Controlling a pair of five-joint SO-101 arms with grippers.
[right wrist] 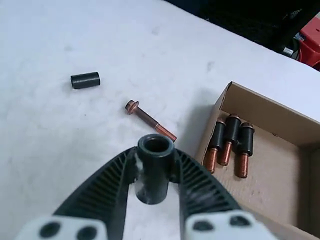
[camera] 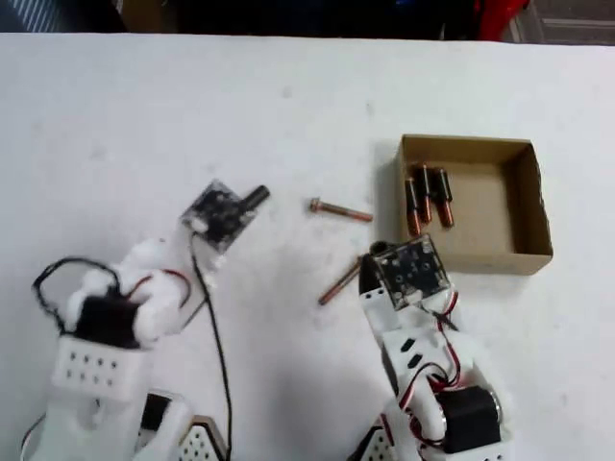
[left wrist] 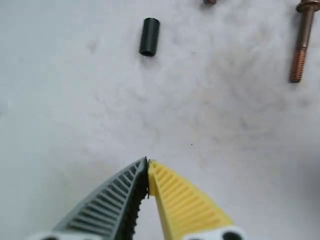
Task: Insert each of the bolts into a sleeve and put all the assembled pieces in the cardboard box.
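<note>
My right gripper [right wrist: 156, 172] is shut on a black sleeve [right wrist: 155, 150], held upright with its bore showing, just left of the cardboard box [camera: 468, 143]. Three assembled pieces [camera: 428, 197] lie side by side in the box. One copper bolt [camera: 341, 211] lies left of the box, and a second bolt [camera: 338, 284] rests beside the right gripper. A loose black sleeve [left wrist: 149, 36] lies on the table a short way ahead of my left gripper [left wrist: 147, 164], which is shut with nothing in it. The nearer bolt [left wrist: 301, 45] shows off to one side.
The white table [camera: 144, 115] stretches bare to the left and back. A black cable [camera: 216, 336] trails from the left arm toward the front edge. The box wall [right wrist: 270, 107] stands close beside the right gripper.
</note>
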